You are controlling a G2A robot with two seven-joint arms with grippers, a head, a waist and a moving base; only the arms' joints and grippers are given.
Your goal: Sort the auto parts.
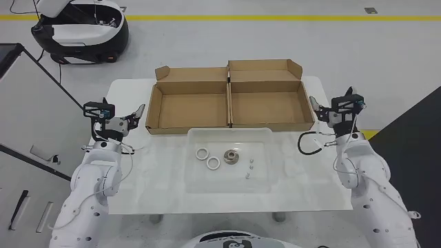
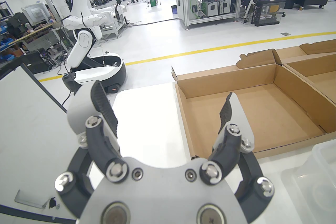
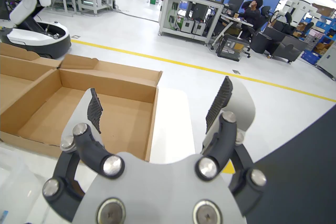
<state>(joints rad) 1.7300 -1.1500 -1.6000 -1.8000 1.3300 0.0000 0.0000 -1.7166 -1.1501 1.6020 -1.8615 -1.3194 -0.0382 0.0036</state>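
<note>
At opposite table (image 1: 303, 186) edges, left end effector (image 2: 162, 89) and right end effector (image 3: 160, 84), both agape.

Bright overhead light, soft shadows (edges bowed)

Straight out past the left fingers (image 2: 103, 104), another white robot on a wheeled base (image 2: 83, 42) stands on the grey floor (image 2: 210, 36) at a yellow line (image 2: 210, 47). The line runs across beyond both sets of fingers. Farther off are a metal-framed workstation (image 2: 210, 1) and a green bin (image 2: 152, 1). A white board with a dark edge (image 2: 26, 130) lies to the outer side of the left fingers. The white table (image 3: 173, 117) shows between the right fingers (image 3: 219, 101), with a dark floor patch (image 3: 302, 170) on their outer side.
</note>
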